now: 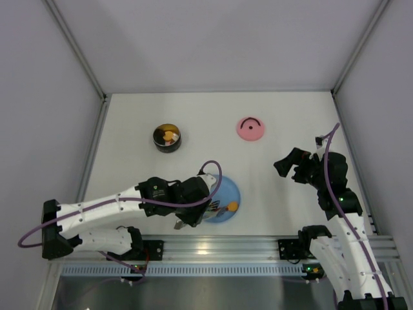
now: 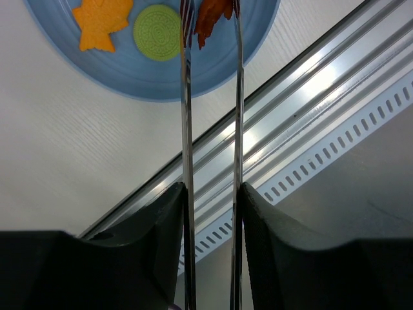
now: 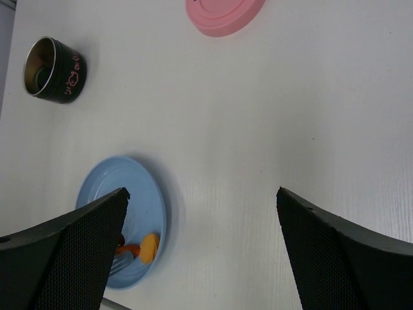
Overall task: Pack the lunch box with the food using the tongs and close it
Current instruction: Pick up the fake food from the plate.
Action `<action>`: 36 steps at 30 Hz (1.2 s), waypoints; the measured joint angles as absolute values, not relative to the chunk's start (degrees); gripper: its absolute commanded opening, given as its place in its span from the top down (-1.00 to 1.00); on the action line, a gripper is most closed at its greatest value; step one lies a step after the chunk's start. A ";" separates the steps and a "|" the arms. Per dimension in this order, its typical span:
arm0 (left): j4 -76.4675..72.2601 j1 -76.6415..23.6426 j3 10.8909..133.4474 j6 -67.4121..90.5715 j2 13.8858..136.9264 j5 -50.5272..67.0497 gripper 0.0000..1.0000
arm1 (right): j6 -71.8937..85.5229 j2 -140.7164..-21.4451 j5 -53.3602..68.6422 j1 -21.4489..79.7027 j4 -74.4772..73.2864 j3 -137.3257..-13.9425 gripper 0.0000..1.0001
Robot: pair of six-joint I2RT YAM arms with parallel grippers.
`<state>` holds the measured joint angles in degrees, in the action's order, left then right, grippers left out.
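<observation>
My left gripper [image 2: 211,190] is shut on the tongs [image 2: 187,129], one slim silver arm against each finger. The tong tips reach over the blue plate [image 2: 161,81] with a red-orange food piece [image 2: 210,16] between them. An orange fish-shaped piece [image 2: 103,22] and a green round piece [image 2: 157,31] lie on the plate beside it. In the top view the left gripper [image 1: 199,210] sits at the plate's [image 1: 231,191] near-left edge. The lunch box [image 1: 167,137] stands open at the back left with orange food inside. Its pink lid [image 1: 250,128] lies to the right. My right gripper [image 1: 288,169] hovers open and empty.
The aluminium rail [image 1: 219,247] runs along the table's near edge, on the near side of the left gripper. Grey walls enclose the table on three sides. In the right wrist view the lunch box [image 3: 53,71], pink lid [image 3: 224,13] and plate [image 3: 113,194] lie ahead of the open right gripper [image 3: 202,192].
</observation>
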<state>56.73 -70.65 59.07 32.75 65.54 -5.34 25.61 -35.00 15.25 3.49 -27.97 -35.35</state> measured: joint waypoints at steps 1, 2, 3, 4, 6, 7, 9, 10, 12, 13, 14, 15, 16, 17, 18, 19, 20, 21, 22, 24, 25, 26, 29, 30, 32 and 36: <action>56.71 -70.65 59.07 32.73 65.54 -5.34 0.18 | 25.61 -35.00 15.25 3.49 -27.97 -35.35 -0.92; 56.69 -70.65 59.07 32.73 65.54 -5.34 0.23 | 25.58 -35.00 15.25 3.49 -27.97 -35.35 -0.92; 56.69 -70.65 59.07 32.67 65.54 -5.37 0.28 | 25.61 -35.00 15.25 3.49 -27.97 -35.35 -0.92; 56.69 -70.65 59.07 32.62 65.54 -5.39 0.31 | 25.61 -35.00 15.25 3.49 -27.97 -35.35 -0.92; 56.69 -70.65 59.07 32.56 65.54 -5.52 0.40 | 25.58 -35.00 15.25 3.49 -27.97 -35.35 -0.92; 56.71 -70.65 59.07 32.56 65.54 -5.61 0.42 | 25.61 -35.00 15.25 3.49 -27.97 -35.35 -0.92; 56.75 -70.65 59.07 32.58 65.54 -5.91 0.45 | 25.58 -35.00 15.25 3.49 -27.97 -35.35 -0.92; 56.82 -70.65 59.09 32.58 65.54 -6.15 0.46 | 25.61 -35.00 15.25 3.49 -27.97 -35.35 -0.92; 57.21 -70.67 59.27 32.62 65.52 -7.07 0.49 | 25.61 -35.00 15.25 3.49 -27.97 -35.35 -0.92; 57.49 -70.65 59.51 32.64 65.49 -7.60 0.52 | 25.58 -35.00 15.25 3.49 -27.97 -35.35 -0.92; 57.84 -70.67 59.90 32.73 65.49 -8.14 0.53 | 25.61 -35.00 15.25 3.49 -27.97 -35.35 -0.92; 58.13 -70.65 60.31 32.84 65.36 -8.69 0.54 | 25.61 -35.00 15.25 3.49 -27.97 -35.35 -0.92; 58.33 -70.65 60.64 32.88 65.17 -9.10 0.56 | 25.61 -35.00 15.25 3.49 -27.97 -35.35 -0.92; 58.46 -70.65 61.06 32.95 64.82 -9.76 0.56 | 25.61 -35.00 15.25 3.49 -27.97 -35.35 -0.92; 58.70 -70.65 61.43 33.08 64.40 -10.31 0.57 | 25.61 -35.00 15.25 3.49 -27.97 -35.35 -0.92; 58.94 -70.65 61.82 33.12 64.05 -10.70 0.58 | 25.61 -35.00 15.25 3.49 -27.97 -35.35 -0.92; 59.09 -70.65 62.19 33.21 63.66 -11.27 0.59 | 25.61 -35.00 15.25 3.49 -27.94 -35.35 -0.92; 59.33 -70.65 62.61 33.32 63.33 -11.77 0.59 | 25.61 -35.00 15.25 3.49 -27.97 -35.35 -0.91; 59.57 -70.65 63.00 33.41 63.07 -12.29 0.59 | 25.61 -35.00 15.25 3.49 -27.97 -35.35 -0.92; 59.90 -70.65 63.55 33.63 62.70 -13.26 0.60 | 25.61 -35.03 15.25 3.49 -27.97 -35.35 -0.92; 60.07 -70.65 63.77 33.78 62.61 -13.61 0.60 | 25.61 -35.03 15.25 3.49 -27.97 -35.35 -0.92; 60.10 -70.65 63.90 33.91 62.52 -13.98 0.60 | 25.61 -35.03 15.25 3.49 -27.97 -35.35 -0.92; 60.53 -70.65 64.29 34.44 62.50 -15.14 0.64 | 25.61 -35.03 15.25 3.49 -27.97 -35.35 -0.92; 60.84 -70.65 64.51 34.65 62.50 -15.75 0.64 | 25.61 -35.03 15.25 3.49 -27.97 -35.35 -0.92; 61.60 -70.65 65.19 35.09 62.46 -17.32 0.64 | 25.61 -35.07 15.25 3.49 -27.97 -35.35 -0.92; 61.95 -70.39 66.83 36.36 61.47 -20.53 0.64 | 25.63 -35.07 15.27 3.49 -27.97 -35.35 -0.92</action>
<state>61.95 -70.39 66.83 36.36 61.47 -20.53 25.63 -35.07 15.27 3.49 -27.97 -35.35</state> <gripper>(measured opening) 0.318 0.959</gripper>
